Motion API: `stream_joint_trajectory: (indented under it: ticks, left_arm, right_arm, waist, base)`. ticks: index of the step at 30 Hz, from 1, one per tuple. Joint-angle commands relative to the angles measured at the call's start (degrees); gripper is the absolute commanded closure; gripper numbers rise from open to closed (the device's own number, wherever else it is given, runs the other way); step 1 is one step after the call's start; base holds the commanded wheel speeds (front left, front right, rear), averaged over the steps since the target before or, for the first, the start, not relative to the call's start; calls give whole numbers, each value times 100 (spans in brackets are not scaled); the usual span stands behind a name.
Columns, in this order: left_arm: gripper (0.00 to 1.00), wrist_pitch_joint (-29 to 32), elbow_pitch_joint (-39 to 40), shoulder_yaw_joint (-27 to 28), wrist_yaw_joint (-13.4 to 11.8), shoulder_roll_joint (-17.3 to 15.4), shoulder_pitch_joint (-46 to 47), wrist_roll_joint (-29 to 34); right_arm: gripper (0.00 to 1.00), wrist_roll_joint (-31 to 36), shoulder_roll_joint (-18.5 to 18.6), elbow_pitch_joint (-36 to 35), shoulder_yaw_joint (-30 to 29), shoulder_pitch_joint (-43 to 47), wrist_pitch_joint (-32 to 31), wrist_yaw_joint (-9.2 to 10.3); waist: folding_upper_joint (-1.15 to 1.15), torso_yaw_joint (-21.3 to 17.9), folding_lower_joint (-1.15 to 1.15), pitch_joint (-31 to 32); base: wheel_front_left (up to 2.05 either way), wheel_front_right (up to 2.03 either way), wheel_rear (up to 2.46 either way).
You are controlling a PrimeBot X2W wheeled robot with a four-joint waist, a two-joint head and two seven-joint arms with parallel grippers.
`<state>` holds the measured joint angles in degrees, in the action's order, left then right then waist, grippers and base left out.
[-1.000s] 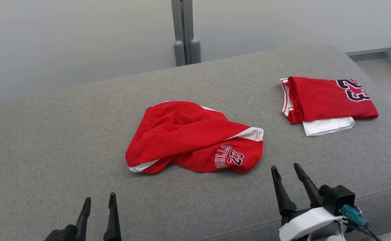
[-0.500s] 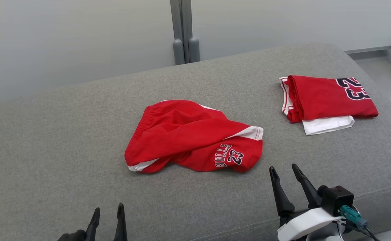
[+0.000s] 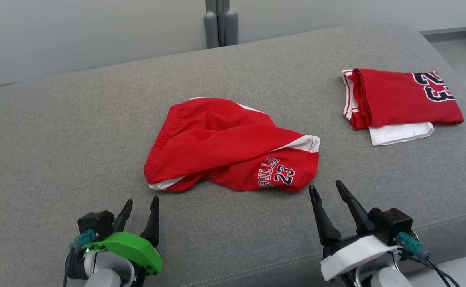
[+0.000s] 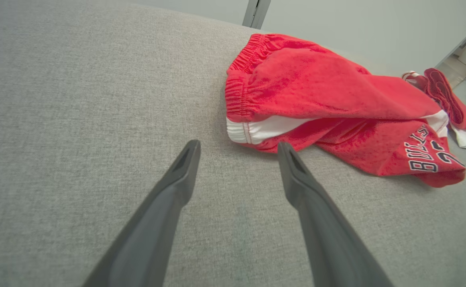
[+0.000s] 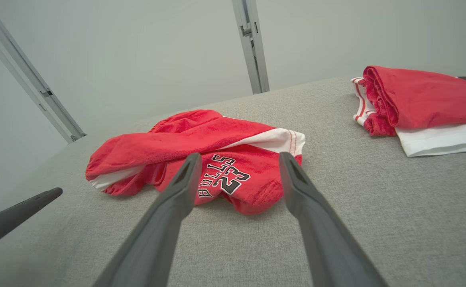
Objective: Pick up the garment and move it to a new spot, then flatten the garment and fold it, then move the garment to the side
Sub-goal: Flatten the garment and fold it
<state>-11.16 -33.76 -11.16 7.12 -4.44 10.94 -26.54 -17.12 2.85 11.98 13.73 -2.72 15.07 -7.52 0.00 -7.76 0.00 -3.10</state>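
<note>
Pick-up looks not yet begun; crumpled shorts (image 3: 225, 147) lie mid-frame on the cushion (image 3: 57, 131); left gripper (image 3: 142, 200) and right gripper (image 3: 324, 185), both wide open and empty, sit just below them; next, each should reach a near edge and pinch; shorts read "BULLS 23"; jersey (image 3: 404, 97), upper right, "23".

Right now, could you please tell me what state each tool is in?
Left tool: open, holding nothing.
Right tool: open, holding nothing, its tips near the hem of the red shorts.
</note>
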Motion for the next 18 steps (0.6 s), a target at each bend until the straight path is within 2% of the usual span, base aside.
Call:
stream_joint_trajectory:
  ticks: [1, 9, 18]
  left_arm:
    - [0, 33, -204, -47, 31, -63, 269, -61]
    - [0, -53, -984, -298, 40, -180, 947, -267]
    - [0, -239, -1231, -828, 42, -406, 1318, -741]
  right_arm:
    - [0, 12, 10, -40, 26, -105, 23, 7]
    - [0, 40, 9, -76, 115, -278, 23, 7]
    - [0, 106, 10, -97, 150, -370, 23, 7]
  waist:
    - [0, -32, 0, -280]
    - [0, -161, 0, -551]
    - [0, -254, 0, -709]
  base:
    - [0, 0, 0]
    - [0, 0, 0]
    - [0, 0, 0]
